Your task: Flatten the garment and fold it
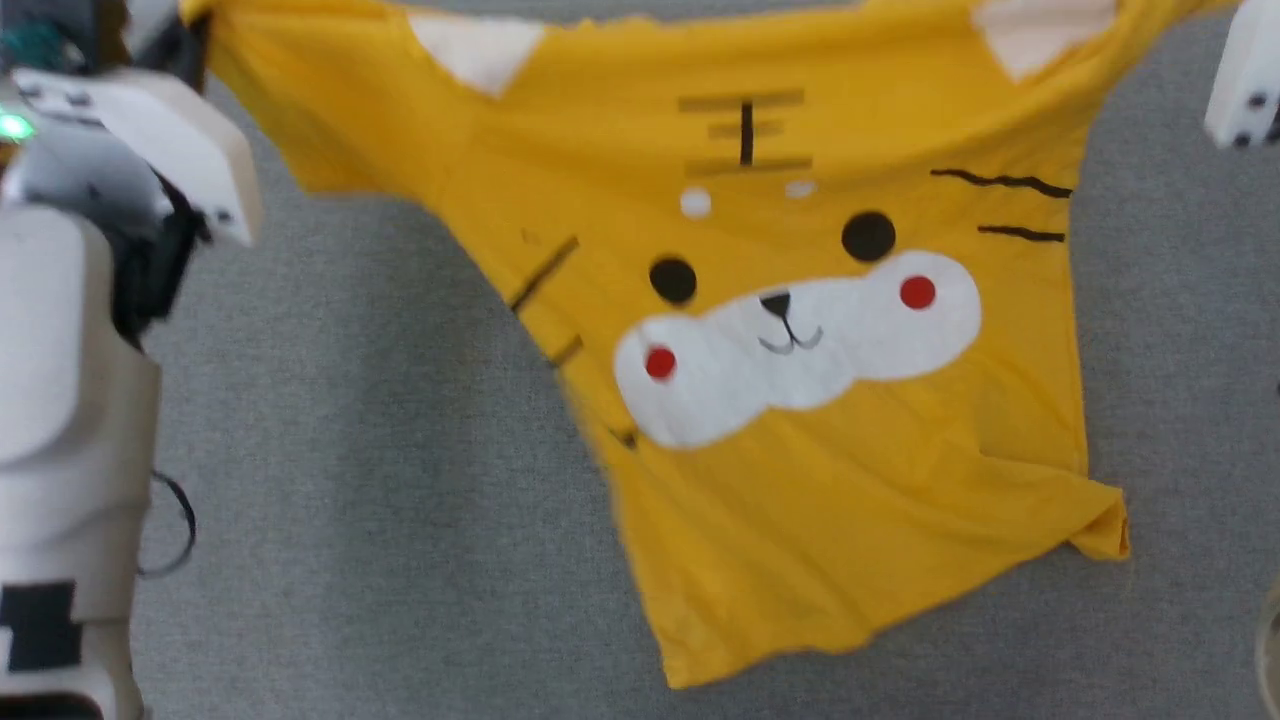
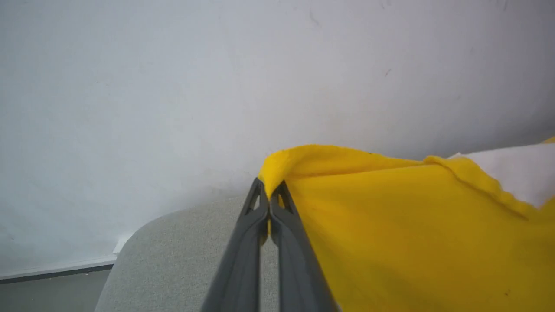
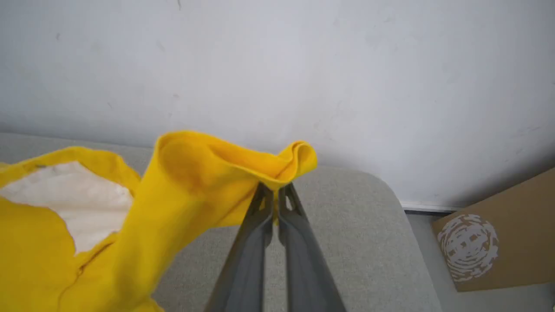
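The garment (image 1: 800, 420), a mustard-yellow T-shirt with a cartoon face print, hangs spread between my two arms above the grey padded table (image 1: 380, 480), its lower part trailing on the surface. In the left wrist view my left gripper (image 2: 269, 190) is shut on a yellow corner of the garment (image 2: 390, 225). In the right wrist view my right gripper (image 3: 275, 190) is shut on a bunched yellow edge of the garment (image 3: 195, 182). My pale left arm (image 1: 70, 350) fills the head view's left edge, and a bit of the right arm (image 1: 1240, 90) shows at the top right.
A white wall (image 2: 217, 86) stands just behind the table's rounded far corners. A brown cardboard box (image 3: 498, 238) with a white round print sits on the floor beyond the table's right end.
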